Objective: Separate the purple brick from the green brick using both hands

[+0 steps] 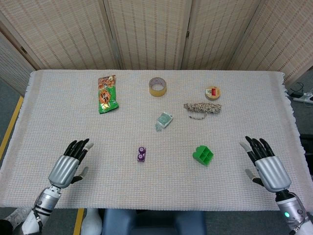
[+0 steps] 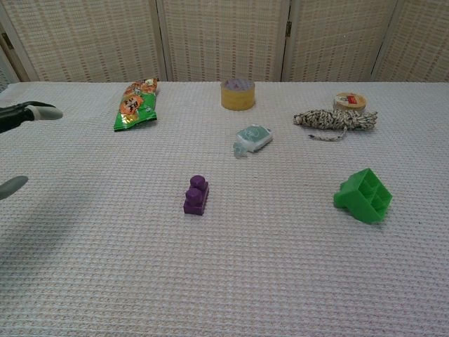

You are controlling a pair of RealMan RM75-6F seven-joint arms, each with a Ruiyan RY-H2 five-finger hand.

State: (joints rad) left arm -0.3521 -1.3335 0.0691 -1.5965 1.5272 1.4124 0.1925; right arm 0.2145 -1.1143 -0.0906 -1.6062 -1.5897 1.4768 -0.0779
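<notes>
My left hand (image 1: 68, 167) and right hand (image 1: 267, 166) spread empty; purple brick (image 1: 141, 154) and green brick (image 1: 203, 155) sit apart between them.

Table (image 1: 58, 122): purple brick (image 1: 141, 154), green brick (image 1: 202, 155), apart; possibly tape roll (image 1: 157, 86).

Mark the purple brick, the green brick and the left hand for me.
purple brick (image 2: 196, 196): chest view, on its side face below the studs.
green brick (image 2: 363, 196): chest view, on its open hollow underside.
left hand (image 1: 65, 168): head view, on the grey back of the hand.
</notes>
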